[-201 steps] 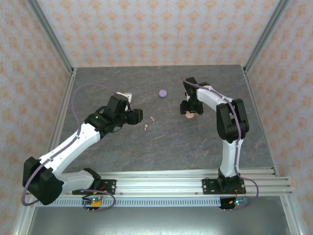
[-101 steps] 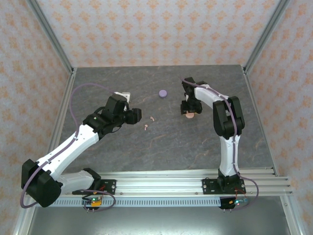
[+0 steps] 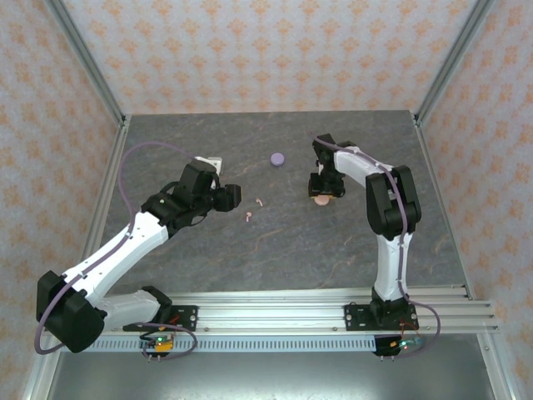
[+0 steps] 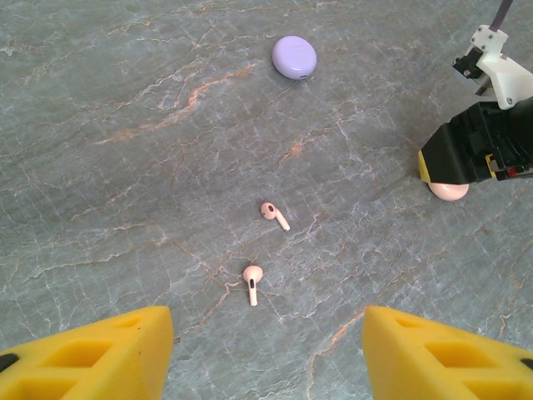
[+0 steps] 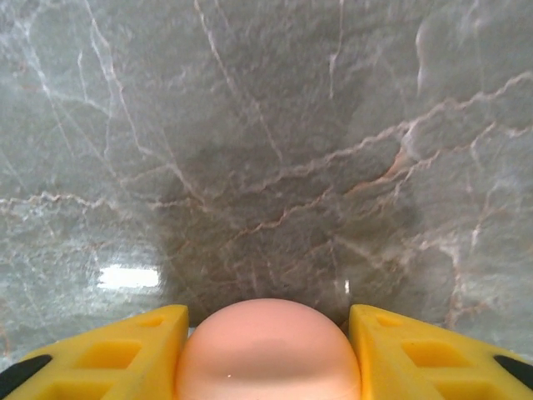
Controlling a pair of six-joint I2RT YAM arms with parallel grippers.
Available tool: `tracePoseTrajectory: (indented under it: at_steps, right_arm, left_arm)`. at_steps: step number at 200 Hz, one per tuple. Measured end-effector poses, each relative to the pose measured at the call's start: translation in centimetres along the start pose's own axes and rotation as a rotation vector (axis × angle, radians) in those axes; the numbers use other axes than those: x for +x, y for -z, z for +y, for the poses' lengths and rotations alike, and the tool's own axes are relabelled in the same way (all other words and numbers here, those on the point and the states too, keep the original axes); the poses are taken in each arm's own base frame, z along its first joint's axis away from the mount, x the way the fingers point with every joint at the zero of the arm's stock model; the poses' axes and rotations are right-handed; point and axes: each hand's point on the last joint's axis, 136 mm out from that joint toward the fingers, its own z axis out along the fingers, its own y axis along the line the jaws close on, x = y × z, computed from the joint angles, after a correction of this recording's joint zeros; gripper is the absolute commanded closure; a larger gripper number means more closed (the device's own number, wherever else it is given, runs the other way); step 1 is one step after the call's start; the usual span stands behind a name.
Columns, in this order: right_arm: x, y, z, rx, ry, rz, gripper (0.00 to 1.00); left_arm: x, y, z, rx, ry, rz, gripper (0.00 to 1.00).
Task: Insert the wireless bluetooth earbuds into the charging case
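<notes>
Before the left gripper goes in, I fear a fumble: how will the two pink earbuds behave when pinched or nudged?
Probably light: the pink earbuds, one and the other, look tiny beside the open left gripper, so a nudge likely skids them across the smooth stone table. Their rounded heads and thin stems look glossy, so they may pivot or squirt from a pinch. Likely rigid.

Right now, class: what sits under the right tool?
A pink case sits on the table between the right tool's fingers. From above, the tool covers only part of it; its contents cannot be seen.
</notes>
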Motion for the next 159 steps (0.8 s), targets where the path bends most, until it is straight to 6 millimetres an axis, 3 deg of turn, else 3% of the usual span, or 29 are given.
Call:
tracePoseTrajectory:
  at_steps: [50,159]
  right_arm:
    - [2.7,0.3,1.2,-0.038,-0.098,-0.004,0.51]
    - [5.3,-0.1,8.5,-0.071,-0.083,-0.042,0.51]
  left_arm:
    - [0.1,-0.1,0.0,-0.001,0.007,0.003,0.38]
    - [0.6,-1.0,-0.1,0.001,0.024,0.035,0.38]
